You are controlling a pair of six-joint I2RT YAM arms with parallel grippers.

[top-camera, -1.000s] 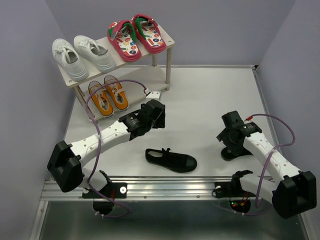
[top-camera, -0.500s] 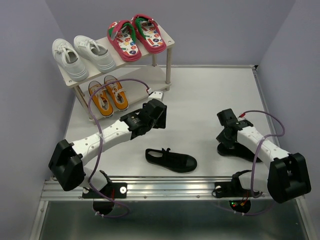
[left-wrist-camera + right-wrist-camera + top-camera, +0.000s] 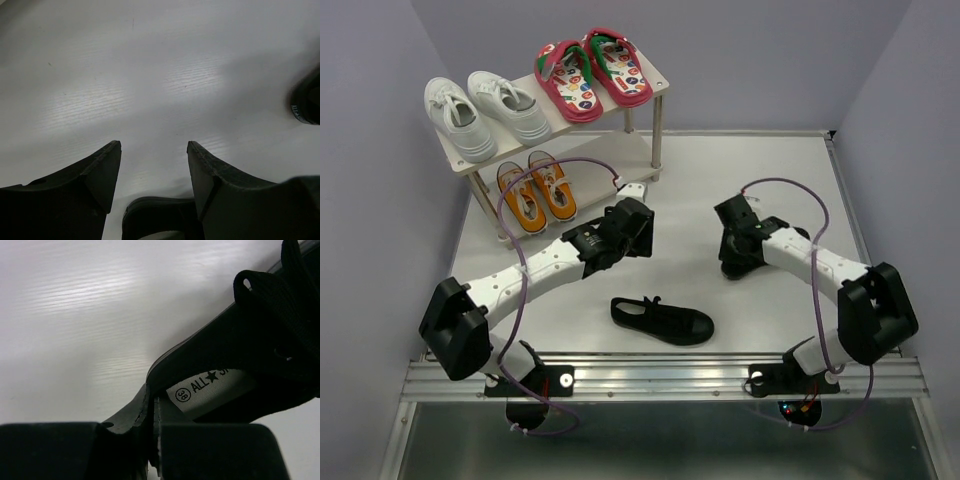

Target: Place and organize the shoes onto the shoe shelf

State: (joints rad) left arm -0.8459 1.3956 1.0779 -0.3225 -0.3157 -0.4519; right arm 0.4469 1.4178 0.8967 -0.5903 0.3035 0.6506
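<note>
At the far left of the surface (image 3: 720,180), the shelf (image 3: 620,152). On its upper tier, top sneakers (image 3: 508,105) at left, flip-flops (image 3: 615,68) at right, side by side. On its lower tier, lower sneakers (image 3: 552,190) at the left end, beneath the top sneakers. Before the shelf, toward the centre, the left pincer (image 3: 630,228). Nearer still, close to the front edge at mid-width, a strap shoe (image 3: 663,320); lies flat on the surface. Right of centre, well apart from it, the second strap shoe (image 3: 260,355), its rim between the fingers of the right pincer (image 3: 152,415).
</note>
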